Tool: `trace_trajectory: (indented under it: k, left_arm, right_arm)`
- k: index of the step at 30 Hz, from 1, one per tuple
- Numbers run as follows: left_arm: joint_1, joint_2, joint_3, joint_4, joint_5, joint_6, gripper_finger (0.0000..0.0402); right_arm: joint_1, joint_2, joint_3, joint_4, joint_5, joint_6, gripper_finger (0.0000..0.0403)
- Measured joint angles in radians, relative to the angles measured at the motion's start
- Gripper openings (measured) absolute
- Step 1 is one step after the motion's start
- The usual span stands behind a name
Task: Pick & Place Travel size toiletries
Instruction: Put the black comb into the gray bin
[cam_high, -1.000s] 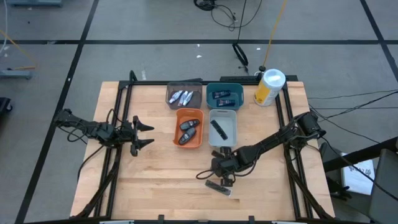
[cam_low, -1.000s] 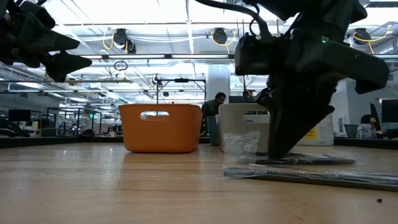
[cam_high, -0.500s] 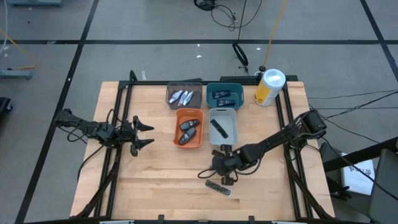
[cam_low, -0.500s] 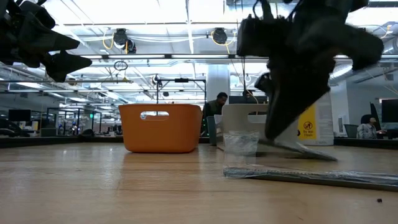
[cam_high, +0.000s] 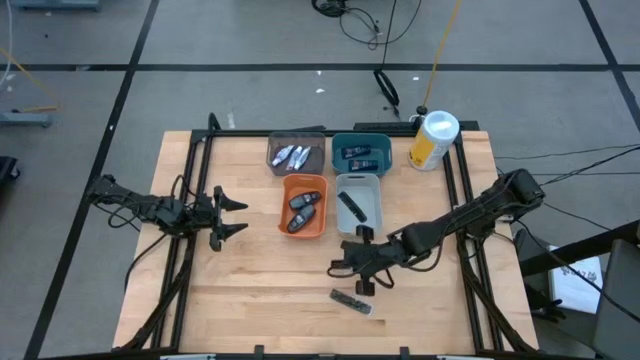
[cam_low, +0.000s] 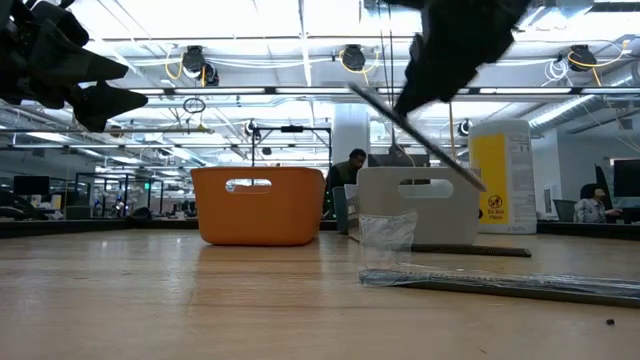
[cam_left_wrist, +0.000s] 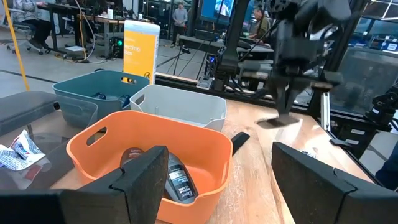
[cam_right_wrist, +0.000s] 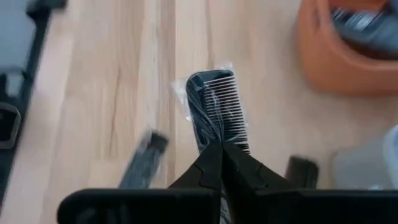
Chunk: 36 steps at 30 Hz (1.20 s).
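Note:
My right gripper (cam_high: 360, 264) hangs over the table's middle, just near of the light grey bin (cam_high: 370, 208), shut on a slim black comb-like bar (cam_right_wrist: 215, 107) in clear wrap. A second wrapped black bar (cam_high: 351, 300) lies flat on the wood closer to the near edge. A third bar (cam_high: 349, 204) lies in the light grey bin. Silvery tubes (cam_high: 292, 155) fill the dark grey bin, blue tubes (cam_high: 360, 154) the teal bin, dark grey ovals (cam_high: 303, 208) the orange bin. My left gripper (cam_high: 238, 215) waits open at the table's left. My right gripper pinches the wrapped black bar between its two fingers (cam_right_wrist: 210, 163), which come from above, slanting. The toothed end (cam_right_wrist: 219, 93) sticks out beyond the fingertips; the part behind them is hidden. In the low view the bar (cam_low: 440, 150) is lifted clear and tilted.
The yellow-and-white canister (cam_high: 433, 140) stands at the far right corner. The four bins sit together at the table's far middle. Bare wood lies left and right of the wrapped bar on the near half. People sit in the room beyond the table.
My right gripper rose from the table, staying shut on the black bar. One end of the bar came up first; now the whole bar hangs tilted, clear of the wood. The other wrapped bar stayed where it lay.

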Motion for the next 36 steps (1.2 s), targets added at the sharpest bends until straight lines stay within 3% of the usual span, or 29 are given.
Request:
trace_trajectory:
  k: [13,29,36]
  left_arm:
    - [0.0,0.0,0.0,0.0,0.0,0.0,0.0282]
    - [0.0,0.0,0.0,0.0,0.0,0.0,0.0282]
    - [0.0,0.0,0.0,0.0,0.0,0.0,0.0282]
  right_arm:
    - [-0.025,-0.141,0.001,0.024,0.176,-0.034,0.0]
    - [-0.245,-0.162,0.001,0.005,0.176,0.004,0.0]
    - [-0.329,-0.161,-0.093,0.006,0.2,0.183,0.0]
